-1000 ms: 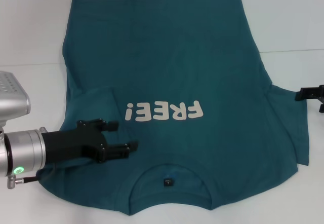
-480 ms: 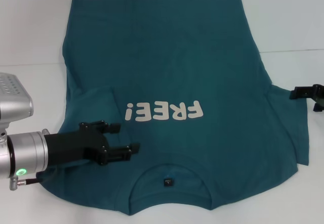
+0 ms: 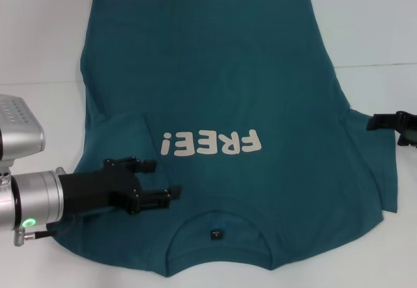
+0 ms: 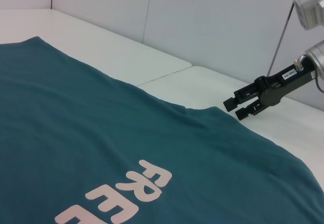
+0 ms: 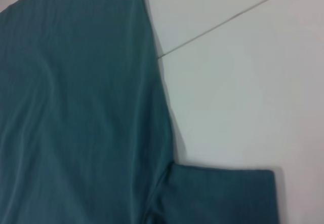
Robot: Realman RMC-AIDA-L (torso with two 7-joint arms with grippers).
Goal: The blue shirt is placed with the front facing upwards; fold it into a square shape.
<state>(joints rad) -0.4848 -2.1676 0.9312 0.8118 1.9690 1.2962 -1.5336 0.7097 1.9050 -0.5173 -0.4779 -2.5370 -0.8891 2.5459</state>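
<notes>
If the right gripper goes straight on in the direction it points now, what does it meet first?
Probably the blue shirt. The right gripper, open, points toward the shirt's sleeve edge. Its height over the table is unclear, so it may pass just above the cloth.

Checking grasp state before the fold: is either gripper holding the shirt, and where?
Nothing is held. The left gripper is open above the blue shirt near the folded-in left sleeve; the right gripper is open at the right sleeve's edge.

- A laboratory-type test setting is indicated.
- A plain white table (image 3: 39, 53) is seen at upper left.
- Bare white wall panels (image 4: 212, 21) are seen at top.
</notes>
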